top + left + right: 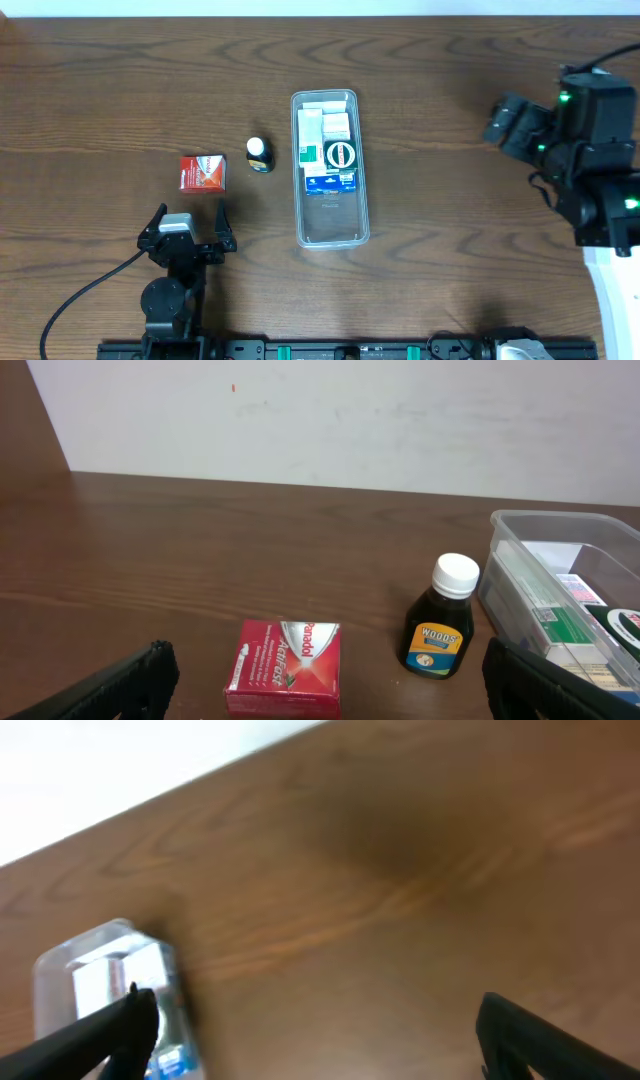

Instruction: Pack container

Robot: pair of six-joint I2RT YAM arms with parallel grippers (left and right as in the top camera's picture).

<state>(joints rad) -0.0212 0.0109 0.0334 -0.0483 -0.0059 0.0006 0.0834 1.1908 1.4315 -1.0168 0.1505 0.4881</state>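
Note:
The container [333,225] is a long clear bin at the table's middle, with several small boxes packed in its far half and its near end bare. A red box [203,172] and a dark bottle with a white cap [259,154] stand to its left. My left gripper [190,217] is open just in front of the red box. In the left wrist view the red box [285,668] lies ahead between the spread fingers of my left gripper [325,695], with the bottle [441,618] and the container [560,517] to the right. My right gripper [497,118] hovers far right, open and holding nothing.
The right wrist view is blurred. It shows my right gripper [315,1035] over bare wood, with the container [90,945] at the lower left. A dark rail runs along the table's front edge [350,350]. A white wall stands behind the table.

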